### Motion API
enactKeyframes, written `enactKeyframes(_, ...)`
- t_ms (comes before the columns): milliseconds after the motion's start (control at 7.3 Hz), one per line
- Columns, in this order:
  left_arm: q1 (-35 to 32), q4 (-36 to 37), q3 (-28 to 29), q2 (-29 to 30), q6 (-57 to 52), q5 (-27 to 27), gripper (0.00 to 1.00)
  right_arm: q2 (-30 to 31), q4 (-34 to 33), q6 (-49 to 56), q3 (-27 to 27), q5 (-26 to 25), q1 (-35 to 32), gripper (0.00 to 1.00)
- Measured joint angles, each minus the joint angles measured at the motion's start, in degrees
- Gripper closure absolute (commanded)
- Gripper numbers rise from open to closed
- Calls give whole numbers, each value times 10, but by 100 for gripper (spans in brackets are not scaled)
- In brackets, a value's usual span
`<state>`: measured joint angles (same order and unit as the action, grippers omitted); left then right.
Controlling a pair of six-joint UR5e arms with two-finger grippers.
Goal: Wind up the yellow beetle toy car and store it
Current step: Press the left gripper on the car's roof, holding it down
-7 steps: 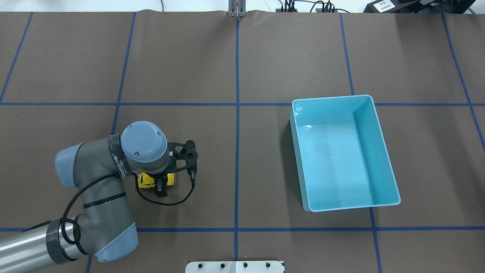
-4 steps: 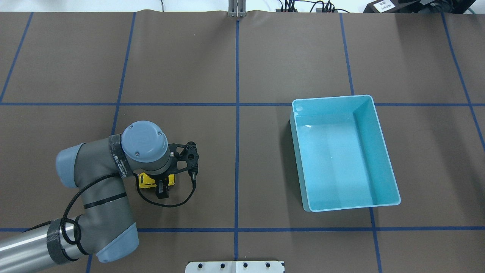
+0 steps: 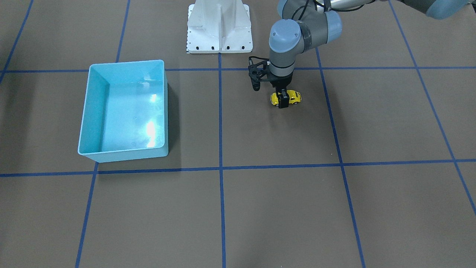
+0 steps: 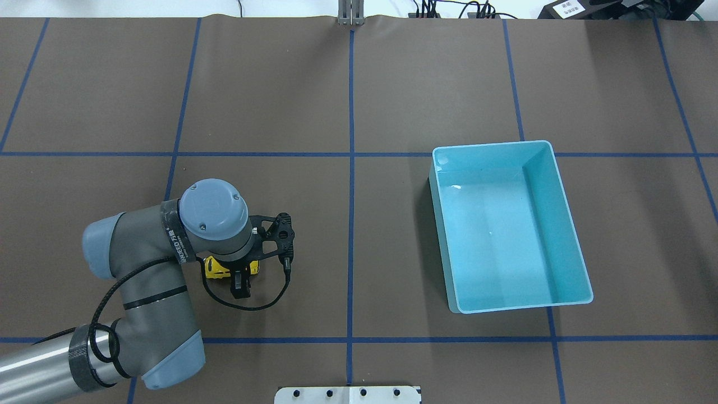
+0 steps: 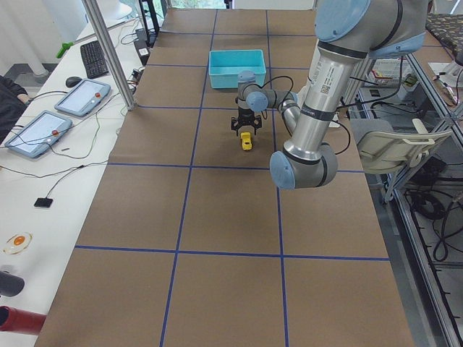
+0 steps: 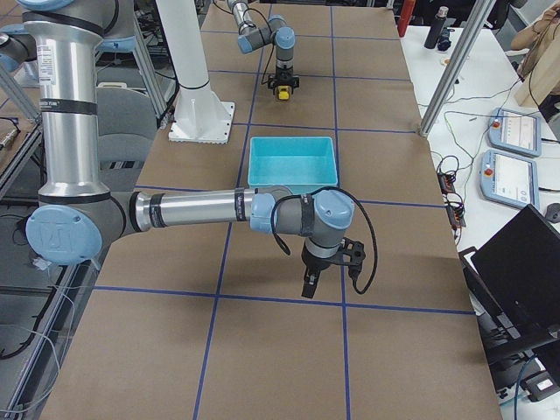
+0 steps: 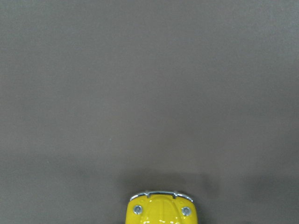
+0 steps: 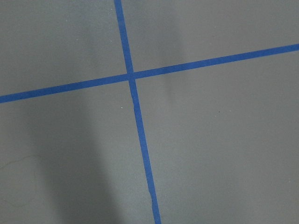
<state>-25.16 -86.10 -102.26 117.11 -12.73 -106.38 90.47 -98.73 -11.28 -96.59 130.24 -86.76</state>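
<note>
The left gripper point(image 3: 284, 99) points straight down at the tabletop point(image 3: 372, 123), with the car point(image 3: 293, 97) directly under it. In the front-facing view one dark finger point(image 3: 283, 100) lies across the near side of the car, about mid-body, and yellow shows at 3 and 9 o'clock of that finger. In the overhead view the car point(image 4: 216, 267) is mostly covered by the wrist; one finger point(image 4: 241, 282) projects at 6 o'clock of the car. The jaws stand wide open, one on each side of the car, and are not closed on its flanks; contact on the far side is hidden. The car sits on or just at the tabletop; whether its wheels touch cannot be told. The left wrist view shows the car's nose point(image 7: 161, 210) with chrome bumper and two headlights at the bottom edge, centred, bare brown surface ahead of it. The bin point(image 4: 507, 224) stands well apart, at 3 o'clock of the car in the overhead view, beyond a blue tape line point(image 4: 350, 196). The right gripper point(image 6: 307, 282) shows only in the right side view, pointing down well above the tabletop, at 6 o'clock of the bin point(image 6: 293, 162) there; how far its jaws are open cannot be told.
</note>
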Motion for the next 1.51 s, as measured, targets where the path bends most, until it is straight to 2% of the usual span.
enactKeyframes(1507,4,-4,10,5,2,-1,6,0,-1,-1,-1,1,0,0)
